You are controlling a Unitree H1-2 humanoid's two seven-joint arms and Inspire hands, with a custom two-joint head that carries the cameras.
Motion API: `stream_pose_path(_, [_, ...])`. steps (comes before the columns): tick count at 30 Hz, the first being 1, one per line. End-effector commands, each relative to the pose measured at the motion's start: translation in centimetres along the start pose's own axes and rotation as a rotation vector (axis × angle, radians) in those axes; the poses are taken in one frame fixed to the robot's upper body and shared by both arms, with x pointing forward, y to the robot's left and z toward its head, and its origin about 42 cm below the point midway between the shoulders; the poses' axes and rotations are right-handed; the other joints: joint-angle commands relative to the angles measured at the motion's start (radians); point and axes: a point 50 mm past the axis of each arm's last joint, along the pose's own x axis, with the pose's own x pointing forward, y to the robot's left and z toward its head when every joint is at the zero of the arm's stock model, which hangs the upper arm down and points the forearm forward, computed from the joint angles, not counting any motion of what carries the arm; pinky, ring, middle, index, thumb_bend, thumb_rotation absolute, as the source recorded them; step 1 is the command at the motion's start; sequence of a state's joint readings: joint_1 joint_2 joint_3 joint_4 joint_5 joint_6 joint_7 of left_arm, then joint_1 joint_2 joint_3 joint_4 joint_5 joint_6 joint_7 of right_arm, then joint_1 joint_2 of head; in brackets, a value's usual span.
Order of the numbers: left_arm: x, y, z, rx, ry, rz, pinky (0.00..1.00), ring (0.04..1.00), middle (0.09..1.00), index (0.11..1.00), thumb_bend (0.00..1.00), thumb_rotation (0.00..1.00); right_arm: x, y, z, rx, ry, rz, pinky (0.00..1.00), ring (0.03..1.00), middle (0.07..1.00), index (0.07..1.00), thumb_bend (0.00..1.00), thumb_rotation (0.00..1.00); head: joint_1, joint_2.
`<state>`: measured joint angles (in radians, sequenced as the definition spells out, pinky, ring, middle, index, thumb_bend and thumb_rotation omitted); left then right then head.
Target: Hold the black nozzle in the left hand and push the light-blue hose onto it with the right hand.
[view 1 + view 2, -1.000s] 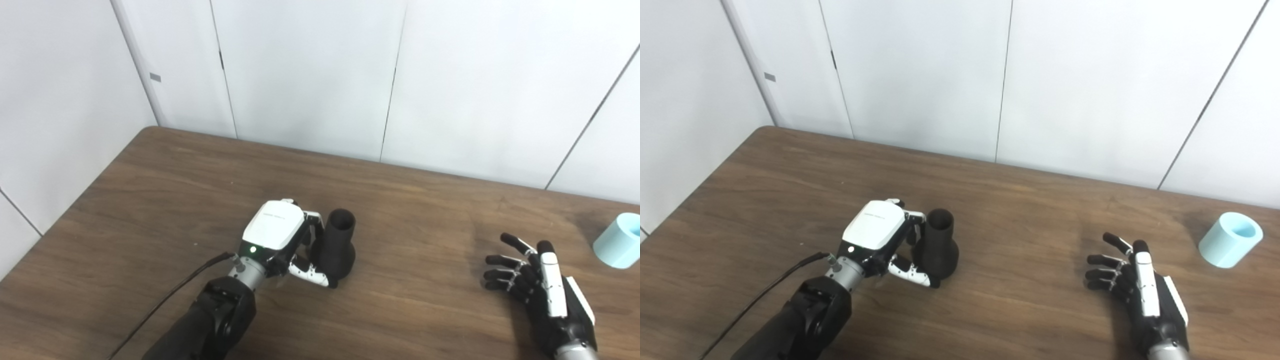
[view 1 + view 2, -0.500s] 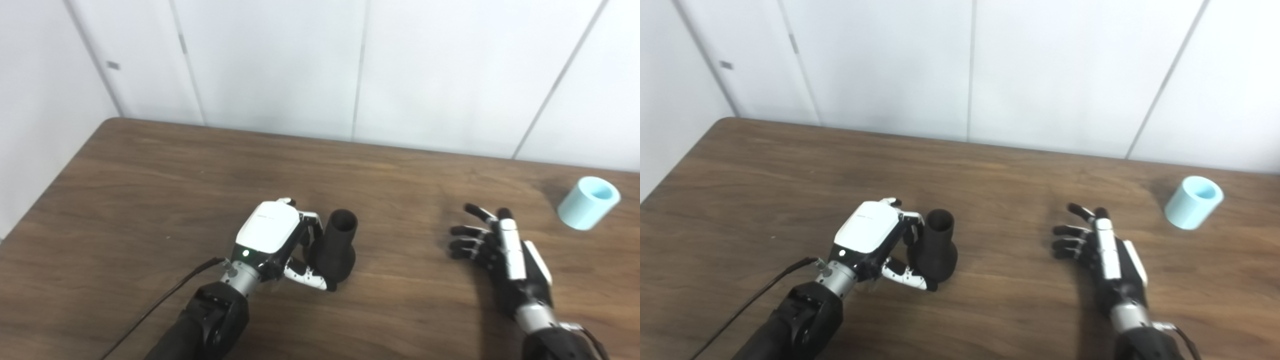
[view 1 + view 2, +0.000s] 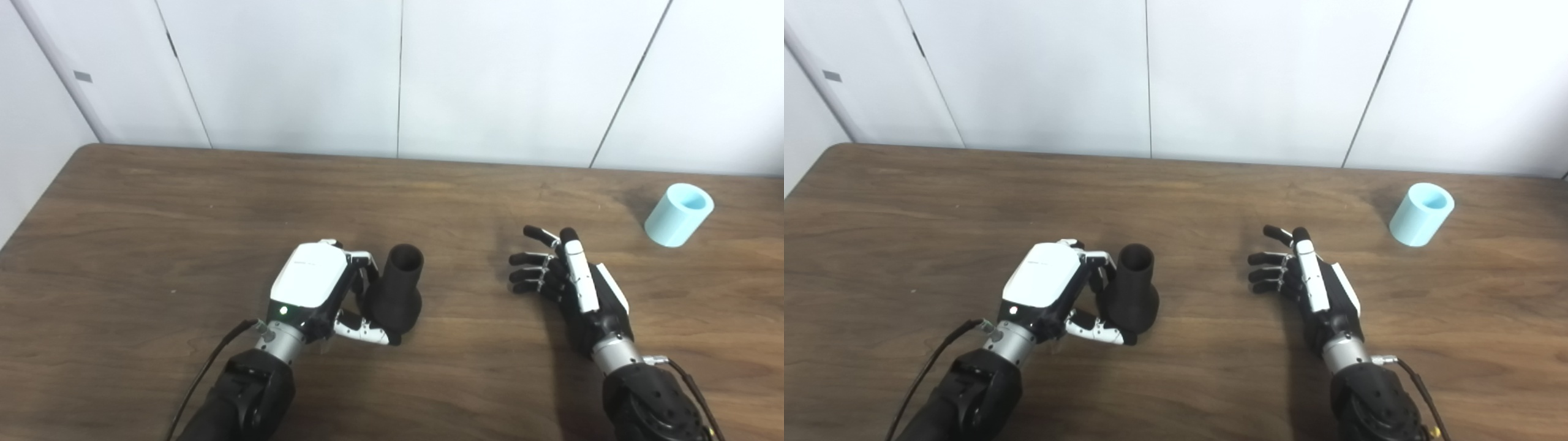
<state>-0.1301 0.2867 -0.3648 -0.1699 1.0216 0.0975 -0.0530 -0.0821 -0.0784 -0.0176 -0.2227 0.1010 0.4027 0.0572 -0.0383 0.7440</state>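
Two hands: left hand (image 3: 318, 288) grips the black nozzle (image 3: 397, 293); right hand (image 3: 572, 285) spread, holding nothing.

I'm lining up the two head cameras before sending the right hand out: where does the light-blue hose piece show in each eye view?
Left eye view: the light-blue hose lies near the right edge, close to the table's far edge, beyond the open right hand.
Right eye view: the same piece sits further in from the right edge.
Shared landmark: the black nozzle, upright on the table by the left hand.
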Motion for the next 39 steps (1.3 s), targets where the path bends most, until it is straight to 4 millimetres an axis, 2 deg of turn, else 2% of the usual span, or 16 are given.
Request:
stream_pose_path(1, [0.3,-0.1,0.2,-0.014,-0.02,-0.009,0.8,0.564,0.446,0.508,0.52,0.0,0.5,0.2,1.4,0.0,-0.054,0.01,0.48,0.532,0.587,0.81,0.39,1.0,0.0,0.0])
stream_pose_path(13, [0.0,-1.0,-0.2,-0.018,-0.02,-0.045,0.79,0.581,0.457,0.507,0.52,0.0,0.5,0.0,1.5,0.016,-0.051,0.014,0.47,0.523,0.583,0.816,0.38,1.0,-0.03,-0.002])
stream_pose_path(17, [0.1,-1.1,-0.3,-0.02,-0.018,-0.046,0.78,0.578,0.476,0.494,0.52,0.0,0.4,-0.1,2.1,0.024,-0.072,0.007,0.47,0.527,0.587,0.801,0.4,0.96,-0.035,-0.003])
stream_pose_path(22, [0.1,-1.2,-0.4,-0.022,-0.021,-0.046,0.78,0.584,0.5,0.478,0.52,0.0,0.4,-0.6,2.4,0.01,-0.081,0.003,0.48,0.521,0.58,0.806,0.41,1.0,-0.044,-0.003])
stream_pose_path(27, [0.1,-1.1,-0.5,-0.012,-0.024,-0.054,0.77,0.591,0.514,0.473,0.52,0.0,0.4,-0.9,2.8,0.009,-0.098,-0.007,0.48,0.529,0.582,0.812,0.42,0.99,-0.044,-0.002])
stream_pose_path(35, [0.1,-1.1,-0.5,-0.009,-0.021,-0.062,0.79,0.65,0.56,0.461,0.51,0.0,0.4,-1.1,3.1,0.013,-0.104,-0.014,0.46,0.524,0.579,0.796,0.42,0.97,-0.046,0.004])
stream_pose_path(39, [0.0,-1.1,-0.5,-0.02,-0.022,-0.063,0.82,0.682,0.504,0.481,0.52,0.0,0.3,-1.1,3.4,0.027,-0.111,-0.025,0.46,0.53,0.59,0.792,0.42,0.93,-0.046,0.005])
